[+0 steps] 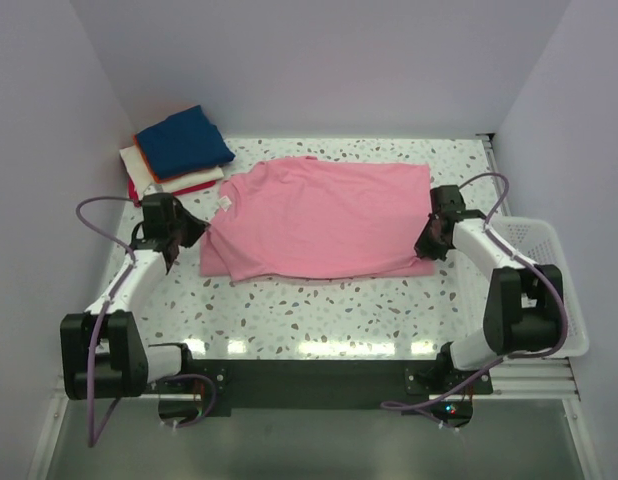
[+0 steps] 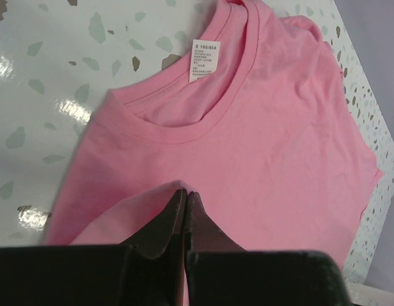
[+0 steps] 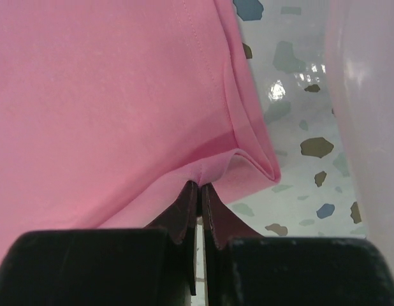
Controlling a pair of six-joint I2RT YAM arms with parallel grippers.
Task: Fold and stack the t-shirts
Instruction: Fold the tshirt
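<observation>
The 2 arms are standing at the near edge of the speckled worktop, 1 on each side. A white basket is sitting off the right side of the worktop, just beside the right arm.

A little further in, the left pincer is reaching in to the left edge of the pink t-shirt. Its 2 fingers are pressed together and are pinching a raised fold of pink cloth near the shoulder. In the left wrist view the round collar is lying just past the fingers, and a small white neck label is showing inside it.

On the other side, the right pincer is pinching the near right corner of the same t-shirt. Its fingers are shut tight on the hem, and the cloth is bunching up into a small peak at the tips.

The pink t-shirt is lying flat across the middle of the worktop between the 2 pincers. Its neck is pointing left and its bottom hem is pointing right. Along the near left edge a second layer of pink is peeking out from under the top layer.

Furthest away, in the far left corner, a stack of folded t-shirts is sitting near the pink t-shirt's neck. A navy blue one is lying on top, and orange, white and red edges are sticking out below it
</observation>
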